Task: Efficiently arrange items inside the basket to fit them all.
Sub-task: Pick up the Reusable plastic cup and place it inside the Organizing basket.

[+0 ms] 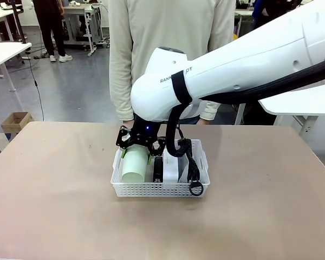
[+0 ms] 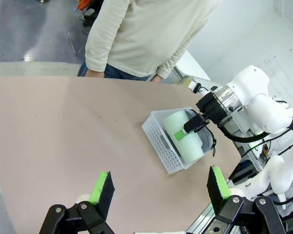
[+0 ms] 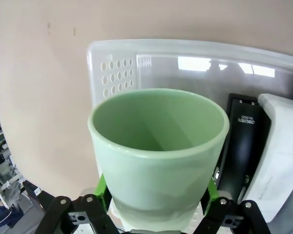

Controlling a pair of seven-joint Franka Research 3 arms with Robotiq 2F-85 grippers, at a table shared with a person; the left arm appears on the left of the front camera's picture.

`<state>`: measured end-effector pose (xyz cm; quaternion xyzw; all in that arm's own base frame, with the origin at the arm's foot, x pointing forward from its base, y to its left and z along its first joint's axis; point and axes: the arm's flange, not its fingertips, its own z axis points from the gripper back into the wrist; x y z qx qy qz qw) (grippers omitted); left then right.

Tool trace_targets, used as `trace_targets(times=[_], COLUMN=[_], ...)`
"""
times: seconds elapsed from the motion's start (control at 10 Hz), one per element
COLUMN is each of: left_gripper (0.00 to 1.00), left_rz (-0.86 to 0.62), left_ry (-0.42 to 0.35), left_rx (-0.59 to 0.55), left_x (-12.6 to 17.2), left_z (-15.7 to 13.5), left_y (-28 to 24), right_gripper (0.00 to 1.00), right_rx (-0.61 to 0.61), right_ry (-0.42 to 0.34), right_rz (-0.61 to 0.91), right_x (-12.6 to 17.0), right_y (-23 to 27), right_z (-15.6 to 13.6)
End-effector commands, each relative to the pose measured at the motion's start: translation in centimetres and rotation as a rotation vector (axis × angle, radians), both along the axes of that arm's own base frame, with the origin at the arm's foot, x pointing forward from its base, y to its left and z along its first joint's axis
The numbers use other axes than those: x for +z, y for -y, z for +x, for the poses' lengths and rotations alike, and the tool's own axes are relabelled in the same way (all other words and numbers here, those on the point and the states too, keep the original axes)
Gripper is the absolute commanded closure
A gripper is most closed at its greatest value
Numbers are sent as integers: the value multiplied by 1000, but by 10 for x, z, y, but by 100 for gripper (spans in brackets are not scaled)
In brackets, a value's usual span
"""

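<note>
Right arm is covering the far part of the basket (image 1: 160, 189) in front view, so the pouch body is hard to make out; only its black strap (image 1: 190, 160) and ring (image 1: 196, 188) are showing, hanging over the near right rim. White box (image 3: 278, 156) is cut off at the right wrist frame edge. Stapler (image 3: 244, 146) is lying btwn cup and box, print reads "deli".

Right gripper (image 1: 135, 157) is gripping the pale green cup (image 1: 134, 165), green pads on both sides, cup sitting in the basket's left part, mouth facing the near side.

Left gripper (image 2: 158, 187) is hanging wide apart, holding nothing, well away from the basket.

Basket is sitting mid bench (image 1: 54, 206). A person (image 1: 170, 49) in a cream top is standing at the far edge, directly behind the arm.
</note>
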<state>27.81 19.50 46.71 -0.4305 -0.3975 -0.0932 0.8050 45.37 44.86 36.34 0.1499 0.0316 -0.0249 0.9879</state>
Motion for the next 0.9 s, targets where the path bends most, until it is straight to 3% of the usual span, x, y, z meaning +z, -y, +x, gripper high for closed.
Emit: trace_targets(times=[0.0, 0.4, 0.8], left_gripper=[0, 0, 0], left_rz=[-11, -11, -11], left_ry=[13, 13, 13], left_rx=[-1, -1, -1], left_x=[1, 1, 1], left_z=[-1, -1, -1], left_y=[0, 0, 0], right_gripper=[14, 14, 14], right_rx=[34, 45, 35], right_ry=[0, -51, -55], right_rz=[-26, -43, -72], right_x=[-7, -29, -31], right_y=[-9, -13, -10], right_z=[7, 14, 16])
